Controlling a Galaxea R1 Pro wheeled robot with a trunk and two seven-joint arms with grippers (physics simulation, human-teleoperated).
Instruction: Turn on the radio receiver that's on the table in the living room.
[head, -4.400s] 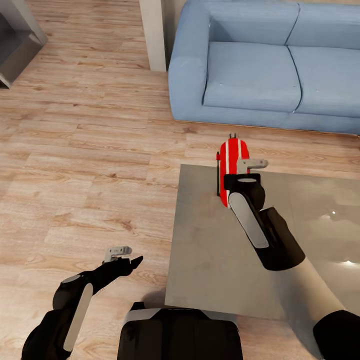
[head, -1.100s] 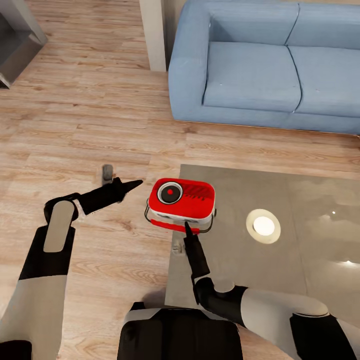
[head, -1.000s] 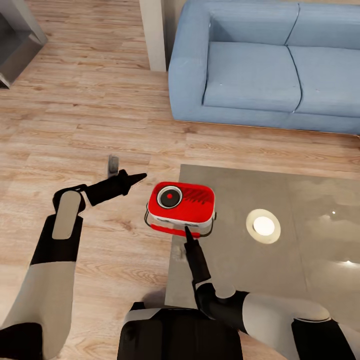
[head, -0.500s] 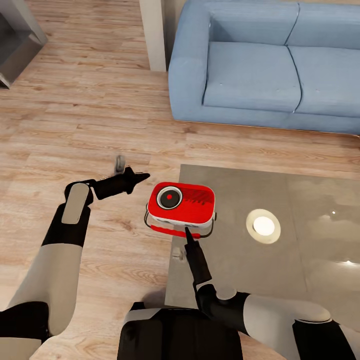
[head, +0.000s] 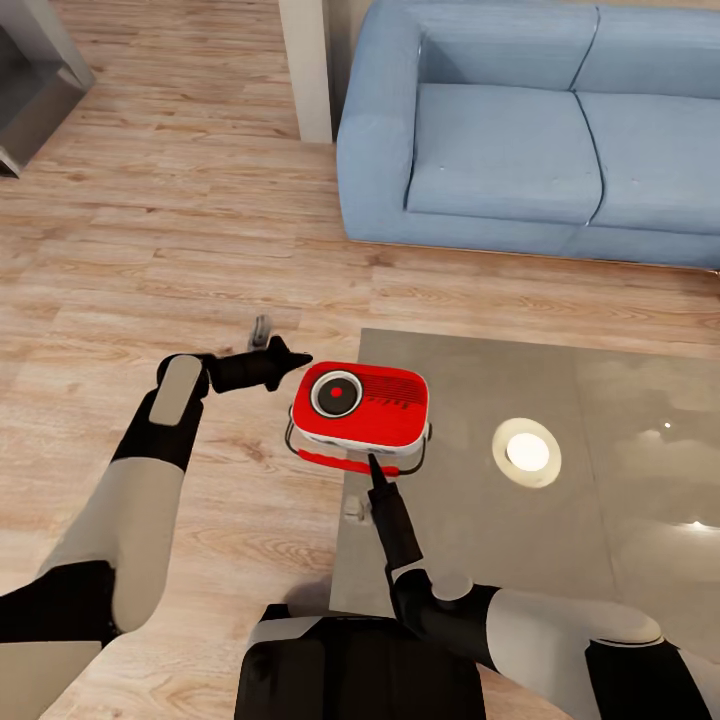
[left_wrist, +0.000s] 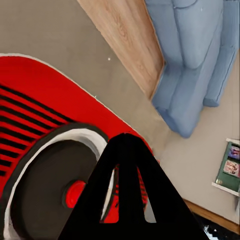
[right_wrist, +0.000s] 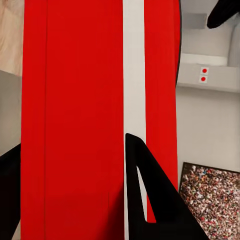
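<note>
We look down on a wooden floor (head: 150, 230), with a blue sofa (head: 520, 130) at the far side and the glossy grey counter (head: 520, 500) below it, a round white glare (head: 526, 452) shining on its top. None of these has shifted against the earlier pictures, so our camera has held its place.

The radio receiver (head: 362, 408) is lifted at the near left corner of the counter, partly out over the floor, its front with the round speaker (head: 335, 394) turned up toward us and its slim red handle hanging along the near edge. About four seconds ago it stood on edge farther back on the counter; over the last second it has hardly moved.

Our right hand (head: 374, 470) grips the radio's lower edge from the near side. In the right wrist view the red body and a white stripe (right_wrist: 134, 75) sit between the two dark fingers (right_wrist: 150, 200), so we take it as clamped on the radio, though the contact itself is hard to see.

Our left hand (head: 290, 358) has come in from the floor side and now points at the speaker's edge. In the left wrist view its fingers (left_wrist: 125, 190) meet at the tips, closed together, just above the speaker's red centre (left_wrist: 75, 194).
</note>
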